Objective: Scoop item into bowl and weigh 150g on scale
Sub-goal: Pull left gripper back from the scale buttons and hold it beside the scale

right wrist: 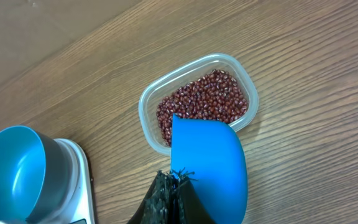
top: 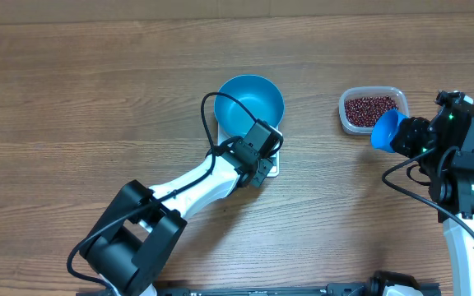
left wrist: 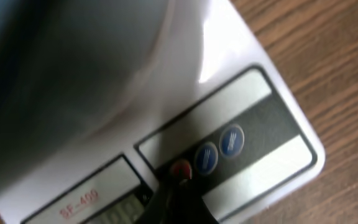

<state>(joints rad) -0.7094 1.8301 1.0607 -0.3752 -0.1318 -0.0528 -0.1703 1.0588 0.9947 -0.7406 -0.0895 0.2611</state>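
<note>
The blue bowl (top: 250, 100) stands on the white scale (top: 272, 168), and its inside looks bare. My left gripper (top: 258, 158) is shut, holding nothing. In the left wrist view its tip (left wrist: 178, 188) rests at the scale's red button (left wrist: 180, 168), beside two blue buttons (left wrist: 206, 157). The bowl's blurred underside (left wrist: 61, 74) fills the upper left there. The red-brown beans (right wrist: 204, 102) lie in a clear container (right wrist: 146, 102). My right gripper (right wrist: 176, 182) is shut on a blue scoop (right wrist: 210, 165), which hangs over the container's near edge.
The container of beans (top: 372, 108) sits to the right of the bowl, with my right arm (top: 459, 164) just beyond it near the table's right edge. My left arm (top: 179, 193) slants from the front toward the scale. In the right wrist view the bowl (right wrist: 11, 168) and scale (right wrist: 79, 180) sit at lower left.
</note>
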